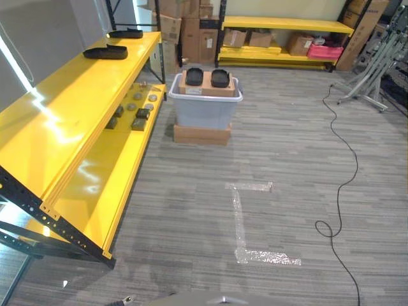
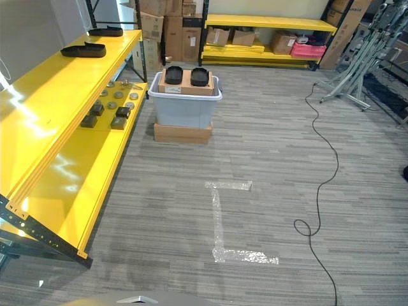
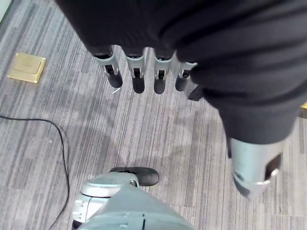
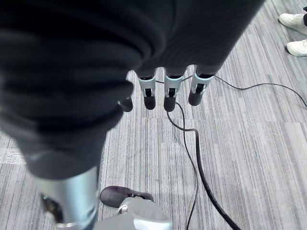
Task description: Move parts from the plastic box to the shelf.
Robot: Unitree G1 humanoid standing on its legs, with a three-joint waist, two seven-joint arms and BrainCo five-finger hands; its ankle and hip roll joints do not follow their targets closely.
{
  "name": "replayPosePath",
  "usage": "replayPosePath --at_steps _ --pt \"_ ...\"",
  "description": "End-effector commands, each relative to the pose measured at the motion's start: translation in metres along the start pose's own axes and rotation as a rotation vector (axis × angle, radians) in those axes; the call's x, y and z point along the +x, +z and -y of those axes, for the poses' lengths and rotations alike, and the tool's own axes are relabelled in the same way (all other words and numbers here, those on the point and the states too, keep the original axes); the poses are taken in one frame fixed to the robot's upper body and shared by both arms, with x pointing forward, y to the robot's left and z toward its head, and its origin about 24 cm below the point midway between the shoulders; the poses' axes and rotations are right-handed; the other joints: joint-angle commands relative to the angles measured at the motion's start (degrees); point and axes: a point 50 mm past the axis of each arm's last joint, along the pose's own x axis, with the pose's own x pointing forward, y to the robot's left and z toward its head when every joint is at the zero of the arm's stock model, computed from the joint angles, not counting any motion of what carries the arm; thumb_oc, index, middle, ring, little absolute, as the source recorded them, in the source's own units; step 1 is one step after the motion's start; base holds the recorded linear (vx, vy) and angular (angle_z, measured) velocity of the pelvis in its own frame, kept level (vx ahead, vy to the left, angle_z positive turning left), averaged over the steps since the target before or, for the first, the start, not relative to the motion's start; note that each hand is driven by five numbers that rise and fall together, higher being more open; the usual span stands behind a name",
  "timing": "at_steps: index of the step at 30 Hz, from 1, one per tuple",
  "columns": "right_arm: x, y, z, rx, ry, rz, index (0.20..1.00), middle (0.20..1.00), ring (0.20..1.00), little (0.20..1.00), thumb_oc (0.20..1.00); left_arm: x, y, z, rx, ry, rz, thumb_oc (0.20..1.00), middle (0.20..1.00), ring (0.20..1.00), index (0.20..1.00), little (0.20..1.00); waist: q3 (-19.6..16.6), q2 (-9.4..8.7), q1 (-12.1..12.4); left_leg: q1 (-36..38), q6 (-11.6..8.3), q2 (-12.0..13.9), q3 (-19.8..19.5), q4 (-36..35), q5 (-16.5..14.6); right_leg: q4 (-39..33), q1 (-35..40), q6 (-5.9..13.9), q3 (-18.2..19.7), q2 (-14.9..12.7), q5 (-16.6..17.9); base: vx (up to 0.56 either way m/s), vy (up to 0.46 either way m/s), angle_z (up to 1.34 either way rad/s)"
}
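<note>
Left robot hand [image 3: 144, 72], right robot hand [image 4: 165, 91]: fingers straight, empty. No legible print on plastic box [image 1: 205, 108].

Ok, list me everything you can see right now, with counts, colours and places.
Grey plastic box: one, on a flat cardboard box, floor beside the shelf.
Brown cardboard carton: one, in the plastic box.
Black moulded parts: two, on the carton.
Yellow metal shelf: one, left.
Long black parts: two, top level.
Small dark parts: several, lower level.
Silver tape mark: one, floor.
Brass floor plate: one.
White shoes: two, a person's.
Left hand: fingers straight, empty.
Right hand: fingers straight, empty.
</note>
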Motion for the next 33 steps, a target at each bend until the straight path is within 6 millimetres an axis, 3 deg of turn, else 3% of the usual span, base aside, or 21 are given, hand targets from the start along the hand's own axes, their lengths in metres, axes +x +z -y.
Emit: replayPosePath --at_steps 1,8,10,15,16,18,19,20,22,23,27,30,32,33 --pt "0.001 -0.005 0.008 0.067 -0.008 -0.053 1.0 1.0 1.0 1.0 1.0 0.001 0.004 0.007 0.019 0.0 -0.027 1.0 1.0 1.0 1.0 1.0 0.7 0.17 1.7 0.2 0.44 -1.1 3.9 2.0 -5.7 0.5 -1.5 5.5 1.4 -3.3 -1.2 0.05 0.065 -0.01" --pt "0.001 0.003 0.008 0.191 0.05 0.031 1.0 1.0 1.0 1.0 1.0 0.001 0.001 0.005 0.006 -0.038 -0.042 1.0 1.0 1.0 1.0 1.0 2.2 1.08 0.7 -1.9 3.31 -2.7 3.0 5.9 -7.6 11.5 -6.6 5.95 3.7 -5.6 -3.4 0.08 0.166 -0.08" --pt "0.0 0.013 0.01 0.223 0.064 0.075 1.0 1.0 1.0 1.0 1.0 0.001 0.008 0.004 0.013 -0.044 -0.03 1.0 1.0 1.0 1.0 1.0 4.0 1.39 0.0 -3.9 5.61 -4.1 1.9 9.1 -8.7 21.6 -11.9 6.09 4.9 -6.5 -2.9 0.01 0.193 -0.13" --pt "-0.001 0.022 0.02 0.272 0.062 0.127 1.0 1.0 1.0 1.0 1.0 0.001 0.012 0.003 0.02 -0.051 -0.04 1.0 1.0 1.0 1.0 1.0 7.7 2.99 -0.8 -5.3 8.39 -6.0 2.1 14.3 -11.7 43.4 -25.2 6.73 6.6 -7.4 3.5 0.04 0.167 0.01" --pt "-0.001 0.022 0.021 0.271 0.062 0.13 1.0 1.0 1.0 1.0 1.0 0.001 0.011 0.002 0.018 -0.05 -0.04 1.0 1.0 1.0 1.0 1.0 7.8 3.02 -0.8 -5.3 8.44 -6.0 2.2 14.4 -11.8 43.7 -25.8 6.83 6.4 -7.5 3.8 0.21 0.144 -0.05" --pt "-0.001 0.022 0.022 0.262 0.075 0.144 1.0 1.0 1.0 1.0 1.0 0.001 0.01 -0.001 0.021 -0.043 -0.047 1.0 1.0 1.0 1.0 1.0 8.3 2.41 -1.2 -4.6 8.08 -6.6 2.7 15.1 -12.8 39.0 -27.2 7.99 4.5 -7.8 6.2 0.2 -0.03 -0.22" --pt "-0.001 0.023 0.021 0.258 0.084 0.151 1.0 1.0 1.0 1.0 1.0 0.001 0.011 -0.002 0.022 -0.041 -0.047 1.0 1.0 1.0 1.0 1.0 8.5 1.75 -1.4 -4.6 7.78 -6.8 2.8 15.6 -12.8 32.9 -26.5 7.88 3.2 -7.6 8.2 0.26 -0.128 -0.21" --pt "-0.001 0.022 0.02 0.257 0.089 0.154 1.0 1.0 1.0 1.0 1.0 0.001 0.01 -0.002 0.024 -0.039 -0.048 1.0 1.0 1.0 1.0 1.0 8.5 1.19 -1.6 -3.6 7.33 -7.2 2.1 15.8 -14.2 27.3 -25.6 9.28 3.0 -7.2 8.6 0.37 -0.237 -0.05" --pt "-0.001 0.02 0.016 0.267 0.101 0.15 1.0 1.0 1.0 1.0 1.0 0.001 0.01 -0.005 0.048 -0.035 -0.053 1.0 1.0 1.0 1.0 1.0 7.9 -1.35 -1.9 -1.4 6.0 -8.6 0.3 16.1 -15.7 5.0 -21.9 9.91 1.2 -7.2 10.3 0.75 -0.378 0.16" --pt "0.0 0.012 0.012 0.284 0.113 0.122 1.0 1.0 1.0 1.0 1.0 0.001 0.004 -0.008 0.082 -0.033 -0.064 1.0 1.0 1.0 1.0 1.0 6.9 -1.94 -1.3 1.1 5.53 -8.2 -1.0 16.2 -17.2 -0.2 -20.9 10.71 0.6 -7.8 11.2 0.84 -0.362 0.37" --pt "0.001 0.006 0.01 0.293 0.114 0.103 1.0 1.0 1.0 1.0 1.0 0.001 -0.002 -0.01 0.1 -0.029 -0.072 1.0 1.0 1.0 1.0 1.0 6.2 -2.27 -0.9 2.4 5.3 -7.5 -1.9 17.9 -18.9 0.0 -19.9 10.56 0.8 -8.3 11.7 0.48 -0.236 0.33" --pt "0.002 0.002 0.011 0.265 0.081 0.084 1.0 1.0 1.0 1.0 1.0 0.001 -0.009 -0.01 0.074 -0.017 -0.084 1.0 1.0 1.0 1.0 1.0 4.7 -1.72 -1.2 5.5 3.38 -4.7 -2.6 17.7 -19.7 3.4 -18.2 8.48 1.2 -6.6 7.4 0.52 -0.292 0.3" --pt "0.001 0.006 0.015 0.237 0.055 0.083 1.0 1.0 1.0 1.0 1.0 0.001 -0.011 -0.009 0.061 -0.022 -0.08 1.0 1.0 1.0 1.0 1.0 3.5 -1.07 -1.3 7.4 1.39 -1.4 -1.5 18.1 -17.8 7.4 -17.3 6.24 2.0 -4.6 4.4 0.47 -0.277 0.44" --pt "0.001 0.01 0.019 0.217 0.043 0.095 1.0 1.0 1.0 1.0 1.0 0.001 -0.011 -0.009 0.046 -0.028 -0.069 1.0 1.0 1.0 1.0 1.0 2.9 -0.81 -1.6 7.0 0.0 1.0 0.5 20.5 -14.8 8.6 -16.2 4.72 2.1 -3.3 3.0 0.37 -0.229 0.32"
